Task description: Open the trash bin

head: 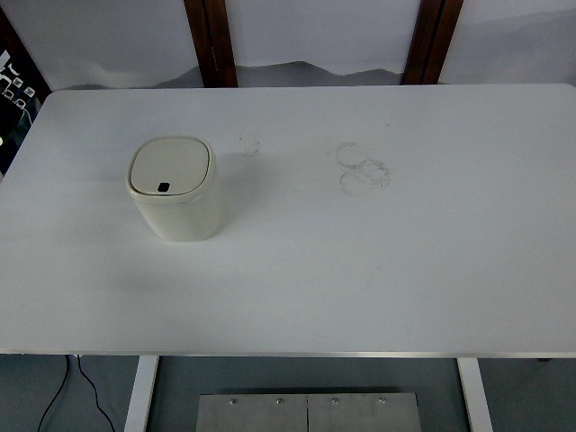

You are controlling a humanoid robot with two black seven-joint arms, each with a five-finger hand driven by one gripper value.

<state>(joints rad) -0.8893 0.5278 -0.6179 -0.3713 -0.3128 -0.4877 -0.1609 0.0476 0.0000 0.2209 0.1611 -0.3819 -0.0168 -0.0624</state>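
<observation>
Trash bin (176,191) sits upright on the left half of the white table (360,270), well back from the near edge, nothing touching it. Lid (171,168) shut, flat, squarish with rounded corners; small dark button (164,187) at its near edge, likely a press latch. Body cream, smooth plastic by the look, tapering slightly toward the base.

Neither robot hand in view, so finger state cannot be told. Task not yet begun.

Risks, as judged: bin looks light and stands free, so an off-centre or slanted push on the lid could skate or tip it instead of releasing the catch. Button is small; a broad fingertip may miss it and press the lid panel only.

Tabletop matte white, with faint grey ring smudges (362,168) right of the bin, well apart. Dark wooden posts (210,42) stand beyond the far edge.
</observation>
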